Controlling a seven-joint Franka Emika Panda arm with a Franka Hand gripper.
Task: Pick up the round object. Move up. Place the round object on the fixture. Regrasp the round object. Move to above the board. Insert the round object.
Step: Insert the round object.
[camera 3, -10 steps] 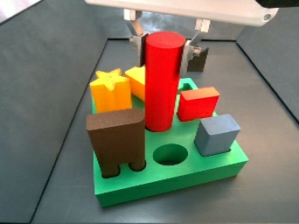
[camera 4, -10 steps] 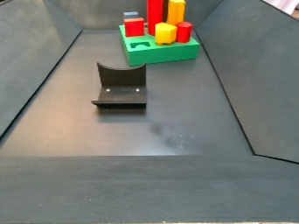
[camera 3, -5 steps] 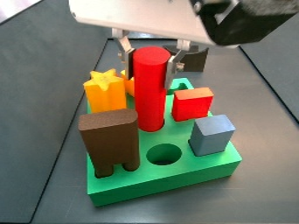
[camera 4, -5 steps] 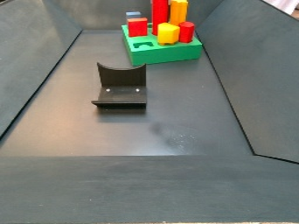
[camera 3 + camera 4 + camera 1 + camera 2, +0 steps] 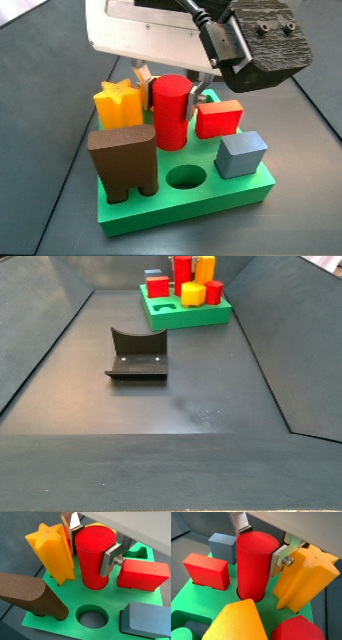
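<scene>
- The gripper point(image 5: 90, 544) is seen directly above the board point(image 5: 227, 200), with its silver fingers point(image 5: 111, 558) set on opposite sides of the upper part of the round object point(image 5: 93, 557).
- The fingers are closed against the round object, so it is gripped between them; the same clamp is seen in the other wrist picture point(image 5: 261, 544) on the red peg point(image 5: 256, 567).
- The round object is held upright, and its lower end is seated in a hole near the middle of the board point(image 5: 67, 612).
- In a side view the round object point(image 5: 170, 112) stands between a yellow star block point(image 5: 120, 104) and a red block point(image 5: 222, 119).
- A brown arch block point(image 5: 126, 160) is placed at one near corner of the board, and a blue-grey block point(image 5: 245, 153) near the other.
- An empty round hole point(image 5: 187, 178) is seen between those two blocks, at the board's near edge.
- In a side view the fixture point(image 5: 136, 354) stands on the dark floor point(image 5: 174, 406), well apart from the board point(image 5: 187, 314), which lies at the floor's far end.
</scene>
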